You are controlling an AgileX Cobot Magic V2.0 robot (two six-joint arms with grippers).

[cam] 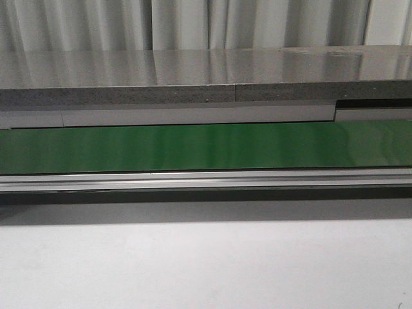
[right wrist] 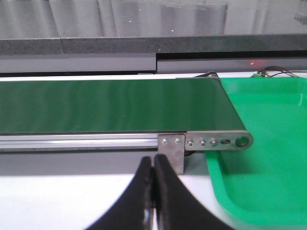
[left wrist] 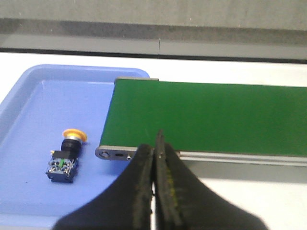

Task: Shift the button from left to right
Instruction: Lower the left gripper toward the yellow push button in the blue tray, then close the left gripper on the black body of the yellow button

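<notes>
The button (left wrist: 67, 154), yellow-orange cap on a black body, lies on its side in the blue tray (left wrist: 29, 96) at the belt's left end. My left gripper (left wrist: 157, 143) is shut and empty, above the belt's near rail beside the tray. My right gripper (right wrist: 153, 162) is shut and empty, in front of the belt's right end, next to the green tray (right wrist: 268, 158). The green belt (cam: 206, 147) runs across the front view; no gripper or button shows there.
An aluminium rail (cam: 206, 179) edges the belt's near side. A grey shelf (cam: 193, 77) runs behind it. White table surface (cam: 206, 264) lies in front. The green tray holds nothing in view.
</notes>
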